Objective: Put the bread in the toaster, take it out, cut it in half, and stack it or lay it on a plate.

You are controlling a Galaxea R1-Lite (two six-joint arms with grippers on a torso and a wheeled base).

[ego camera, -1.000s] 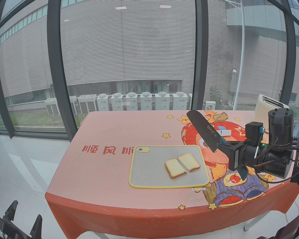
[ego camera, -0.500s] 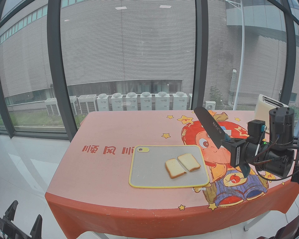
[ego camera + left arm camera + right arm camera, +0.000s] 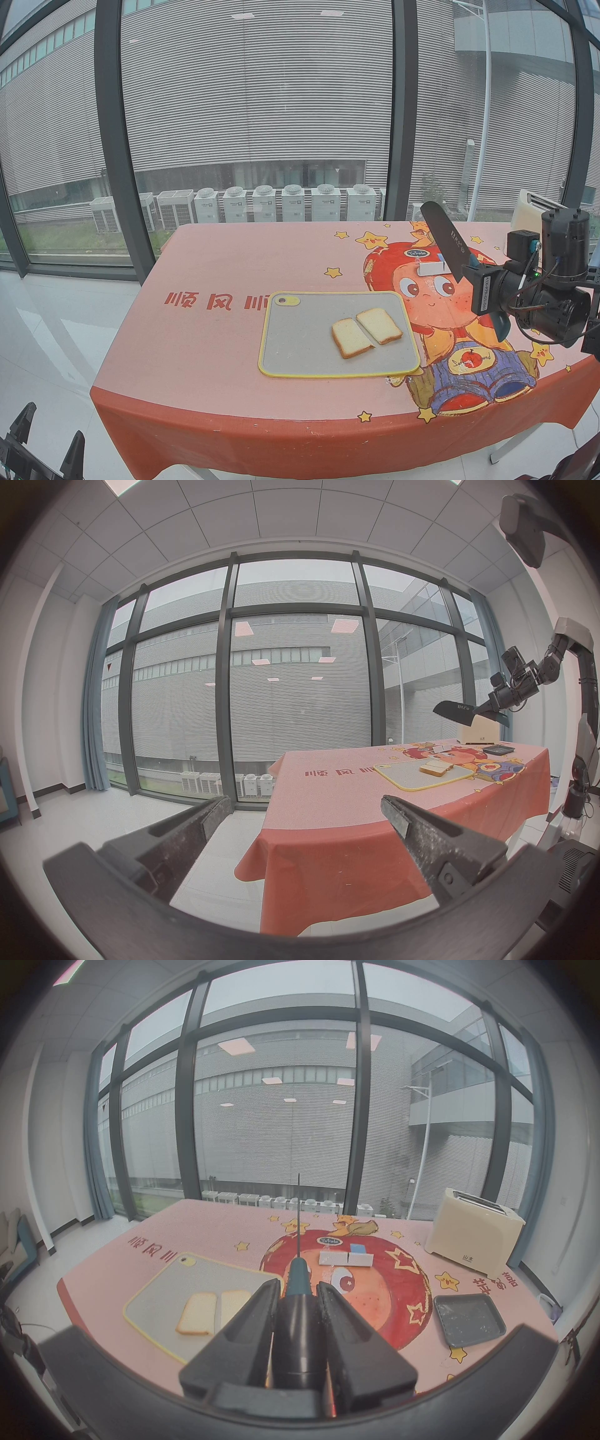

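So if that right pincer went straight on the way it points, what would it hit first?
Likely nothing on the table: the right pincer grips the knife high above it, aimed across. The window beyond looks first in line, though depth is unclear.

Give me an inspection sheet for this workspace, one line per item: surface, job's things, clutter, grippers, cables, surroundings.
Surface: table under an orange cartoon-print cloth.
Job's things: two bread halves side by side on the cutting board; toaster at the far right corner; dark plate near it, without bread.
Clutter: small white and blue box beyond the board.
Grippers: right gripper shut on the knife, blade raised above the table; left gripper open, low, off the table's near left.
Cables: black wires looped at the right wrist.
Surroundings: tall windows, air units outside.
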